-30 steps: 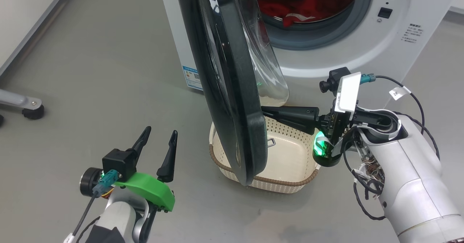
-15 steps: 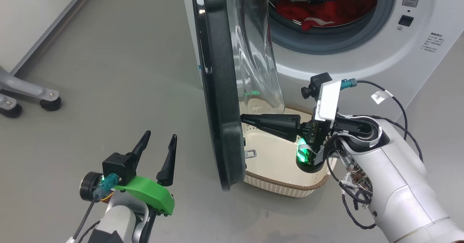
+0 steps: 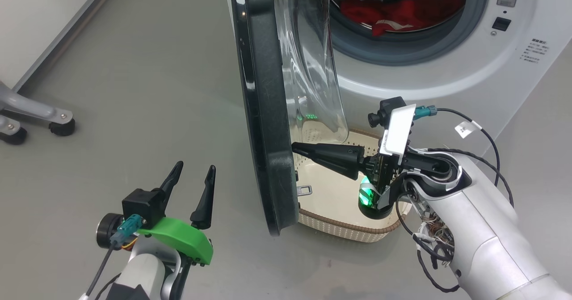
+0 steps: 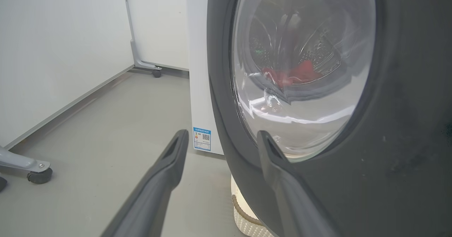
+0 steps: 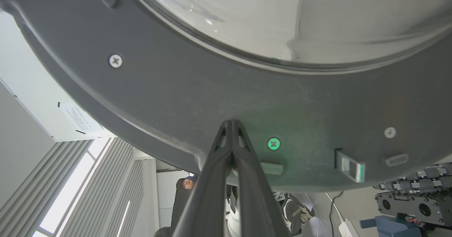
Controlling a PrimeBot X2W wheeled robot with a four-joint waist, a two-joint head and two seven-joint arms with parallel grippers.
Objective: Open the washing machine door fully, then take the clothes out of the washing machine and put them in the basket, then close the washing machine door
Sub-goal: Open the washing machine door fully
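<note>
- A grey wheeled stand leg (image 3: 33,112) sits on the floor (image 3: 134,67) at the far left, well apart from everything else.
- The left end effector (image 3: 195,166) hovers over bare floor at the near left. Its two dark fingers stand apart with nothing between them. It is near the outer face of the door but clear of it.
- The washing machine door (image 3: 263,112) stands swung out from the machine, almost edge-on in the head view. Its glossy black rim faces left and its clear glass bowl (image 3: 313,67) bulges to the right.
- The basket (image 3: 348,228) rests on the floor in front of the machine, just right of the door's lower edge and partly hidden behind it. No clothing shows in the part of it that can be seen.
- The right end effector (image 3: 294,147) reaches leftward above the basket. Its fingers are pressed together on nothing, and their tips meet the inner face of the door's rim near its lower edge.
- The washing machine (image 3: 447,81) fills the far right, with its grey rubber ring exposed.
- The clothes (image 3: 402,11), red with white trim, lie inside the steel drum.
- A black text sticker (image 3: 534,52) sits on the machine's front at the right.
</note>
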